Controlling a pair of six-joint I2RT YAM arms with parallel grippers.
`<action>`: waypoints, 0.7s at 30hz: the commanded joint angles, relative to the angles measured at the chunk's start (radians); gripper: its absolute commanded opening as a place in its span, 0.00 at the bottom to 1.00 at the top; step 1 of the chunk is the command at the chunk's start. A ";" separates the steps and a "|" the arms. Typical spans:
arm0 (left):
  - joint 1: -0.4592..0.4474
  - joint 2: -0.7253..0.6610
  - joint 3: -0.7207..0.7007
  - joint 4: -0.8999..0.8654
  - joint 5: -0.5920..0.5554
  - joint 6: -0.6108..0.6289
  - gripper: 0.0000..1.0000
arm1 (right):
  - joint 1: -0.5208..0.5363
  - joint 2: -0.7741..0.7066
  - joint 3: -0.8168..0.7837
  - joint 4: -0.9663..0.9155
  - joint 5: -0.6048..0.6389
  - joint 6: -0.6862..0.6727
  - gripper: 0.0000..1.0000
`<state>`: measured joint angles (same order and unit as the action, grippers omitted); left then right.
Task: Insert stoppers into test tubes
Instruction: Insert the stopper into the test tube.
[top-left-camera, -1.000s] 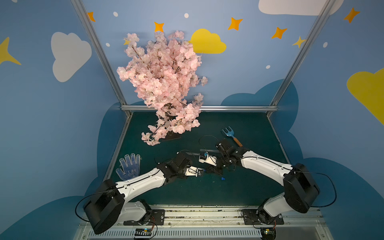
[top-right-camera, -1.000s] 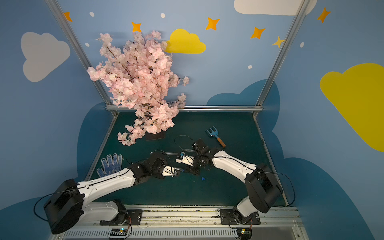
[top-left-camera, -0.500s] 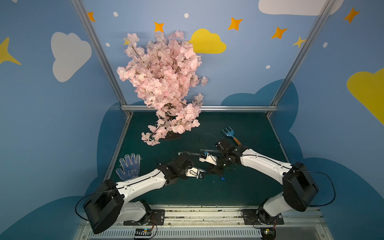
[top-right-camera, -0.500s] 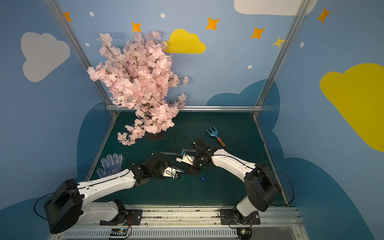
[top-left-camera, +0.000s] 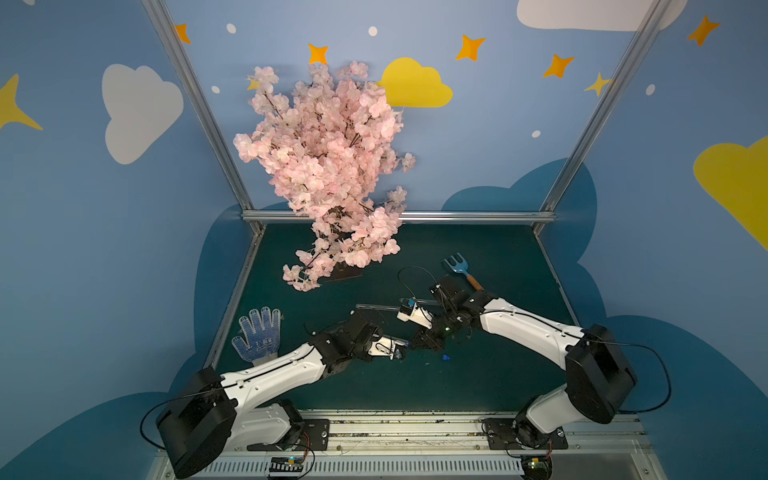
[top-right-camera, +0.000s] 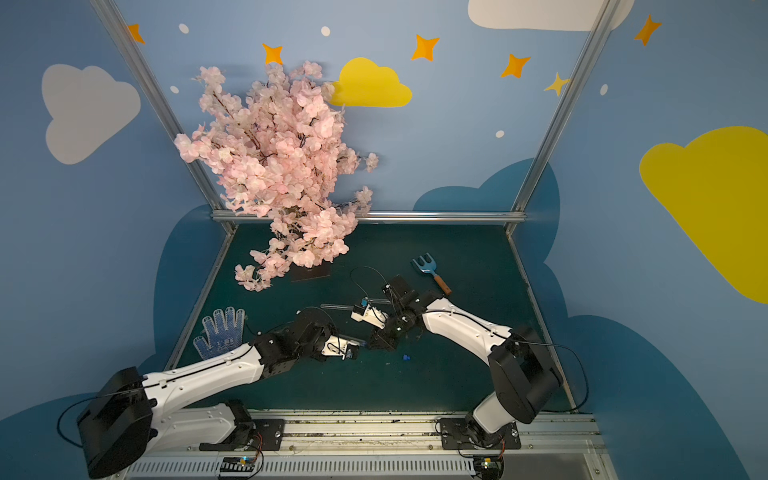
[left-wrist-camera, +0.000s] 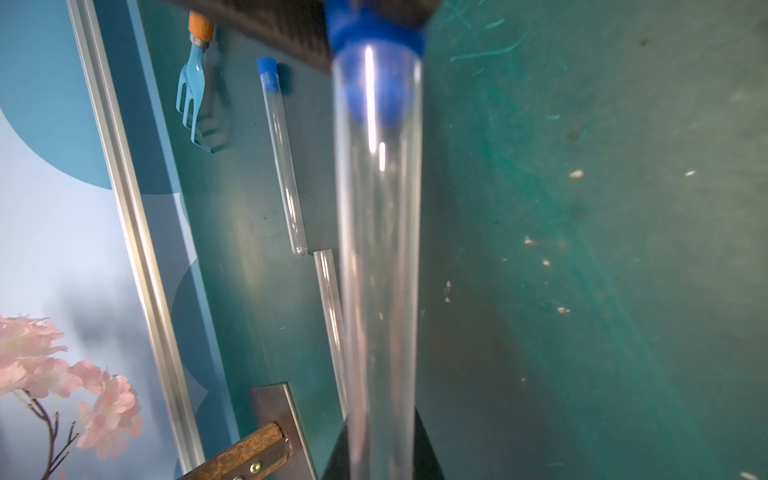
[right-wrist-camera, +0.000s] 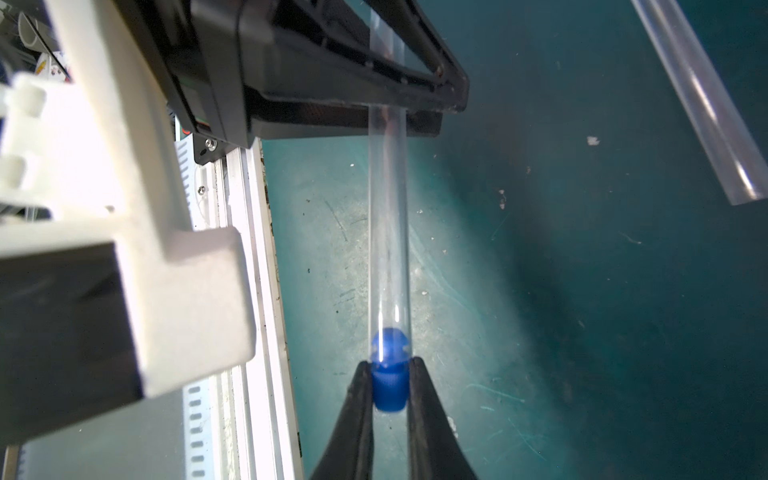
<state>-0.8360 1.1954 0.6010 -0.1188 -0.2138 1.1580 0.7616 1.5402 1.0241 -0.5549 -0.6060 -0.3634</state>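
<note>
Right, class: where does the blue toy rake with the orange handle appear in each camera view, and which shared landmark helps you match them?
In a top view: the toy rake lies right of centre, just beyond the right arm's wrist.
In a top view: right of centre again.
Left wrist view: in it, tines and part of the handle showing.
Right wrist view: not in it.
Shared landmark: the green mat, in all four.

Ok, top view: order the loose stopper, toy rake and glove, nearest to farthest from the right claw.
From the right claw:
1. loose stopper, on the mat beside it
2. toy rake, toward the back wall
3. glove, far over by the left edge
</note>
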 joint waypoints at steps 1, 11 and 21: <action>-0.042 -0.028 0.015 0.118 0.255 -0.029 0.02 | 0.031 -0.016 0.062 0.208 -0.032 0.006 0.00; -0.062 -0.013 0.000 0.153 0.256 -0.027 0.02 | 0.068 -0.031 0.061 0.253 0.042 0.013 0.00; -0.104 -0.022 -0.029 0.176 0.181 0.067 0.02 | 0.068 -0.060 0.033 0.311 -0.078 0.013 0.00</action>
<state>-0.8719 1.1809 0.5606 -0.0628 -0.2443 1.1965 0.8051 1.5337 1.0210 -0.5652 -0.5255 -0.3466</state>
